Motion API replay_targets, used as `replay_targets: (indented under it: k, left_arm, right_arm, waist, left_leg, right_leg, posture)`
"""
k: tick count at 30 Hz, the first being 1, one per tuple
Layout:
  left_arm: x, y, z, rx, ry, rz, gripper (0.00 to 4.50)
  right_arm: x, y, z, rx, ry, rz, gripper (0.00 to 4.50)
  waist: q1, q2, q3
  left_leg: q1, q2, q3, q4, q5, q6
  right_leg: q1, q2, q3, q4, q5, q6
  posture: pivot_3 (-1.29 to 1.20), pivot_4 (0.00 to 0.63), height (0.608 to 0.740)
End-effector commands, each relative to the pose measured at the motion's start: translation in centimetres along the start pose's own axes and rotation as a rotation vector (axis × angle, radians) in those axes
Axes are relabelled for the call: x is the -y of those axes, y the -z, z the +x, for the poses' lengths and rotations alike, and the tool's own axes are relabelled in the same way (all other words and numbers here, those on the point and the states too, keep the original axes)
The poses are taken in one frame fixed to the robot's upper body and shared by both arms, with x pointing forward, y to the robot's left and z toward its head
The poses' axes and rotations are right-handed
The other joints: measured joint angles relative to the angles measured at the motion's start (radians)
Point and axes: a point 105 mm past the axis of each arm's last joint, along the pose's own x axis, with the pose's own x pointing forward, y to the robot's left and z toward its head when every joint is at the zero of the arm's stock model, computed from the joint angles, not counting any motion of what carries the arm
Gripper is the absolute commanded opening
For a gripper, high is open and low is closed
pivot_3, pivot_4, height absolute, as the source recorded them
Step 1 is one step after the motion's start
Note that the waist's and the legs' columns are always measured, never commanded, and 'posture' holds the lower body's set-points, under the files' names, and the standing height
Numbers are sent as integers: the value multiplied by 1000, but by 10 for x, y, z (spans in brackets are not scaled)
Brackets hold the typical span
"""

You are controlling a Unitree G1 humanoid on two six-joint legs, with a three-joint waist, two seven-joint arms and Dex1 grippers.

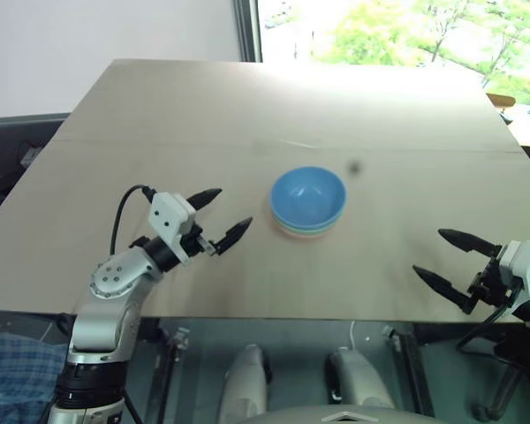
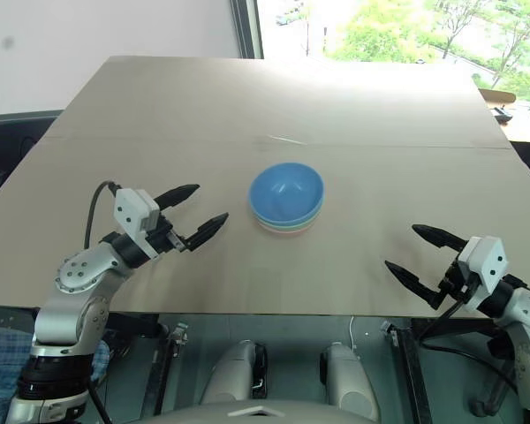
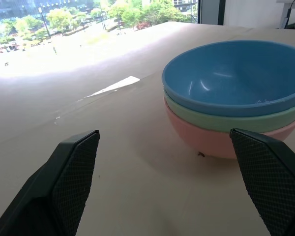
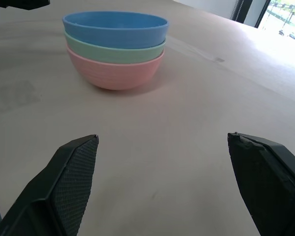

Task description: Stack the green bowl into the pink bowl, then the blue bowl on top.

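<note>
All three are nested mid-desk: blue bowl on top, green bowl in the middle, pink bowl at the bottom. Left gripper and right gripper sit on either side, fingers spread, holding nothing.

Head pair overhead; wrist cameras table-level.

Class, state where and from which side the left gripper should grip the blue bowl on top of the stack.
Grip the blue bowl by its rim on the robot's left side, nearest the open left gripper: its rim stands clear above the green bowl all the way round.
</note>
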Motion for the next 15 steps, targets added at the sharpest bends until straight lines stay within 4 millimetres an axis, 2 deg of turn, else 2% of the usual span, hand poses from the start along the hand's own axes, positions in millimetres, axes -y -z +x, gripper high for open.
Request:
replay_targets:
  k: [1, 15]
  left_arm:
    - [-6, -15, -3, 57, -25, 44, 4500]
    - [-6, -16, -3, 79, -34, 68, 4500]
  right_arm:
    - [5, -19, -2, 95, 15, -17, 4422]
    - [4, -27, -1, 136, -1, -19, 4422]
  waist:
    - [0, 0, 0]
    - [0, 0, 0]
  left_leg:
    - [0, 0, 0, 0, 0, 0]
    - [0, 0, 0, 0, 0, 0]
  right_leg:
    - [0, 0, 0, 0, 0, 0]
    - [0, 0, 0, 0, 0, 0]
  posture:
    - [0, 150, 740]
    - [0, 150, 740]
